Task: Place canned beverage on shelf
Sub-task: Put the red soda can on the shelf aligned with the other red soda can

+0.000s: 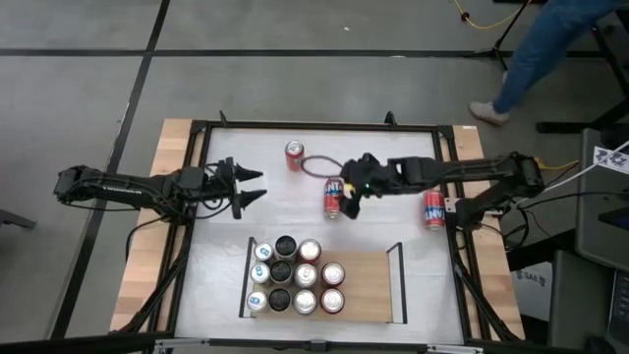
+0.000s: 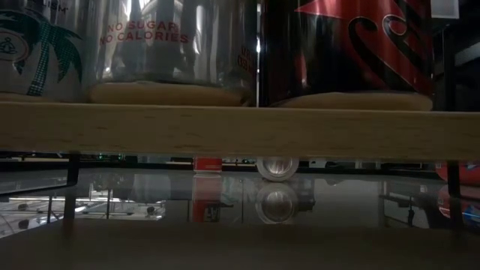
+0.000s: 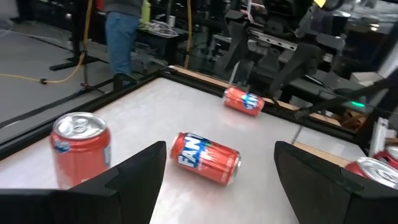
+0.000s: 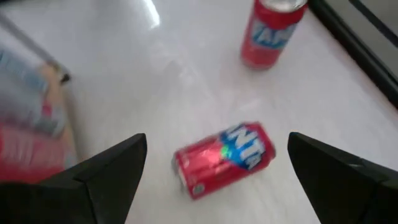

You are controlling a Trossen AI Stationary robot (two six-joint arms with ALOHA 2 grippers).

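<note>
High view: 11 cans (image 1: 292,274) on shelf (image 1: 366,286)

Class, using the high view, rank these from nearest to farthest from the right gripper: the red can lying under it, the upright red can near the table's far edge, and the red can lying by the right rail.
1. Lying red can, directly beneath the right gripper.
2. Upright red can, toward the table's far edge, left of the gripper.
3. Can by the right rail, beside the right arm, farthest.

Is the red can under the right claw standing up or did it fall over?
Fallen over. The red can lies on its side on the white tabletop, between the open right claw fingers.
</note>
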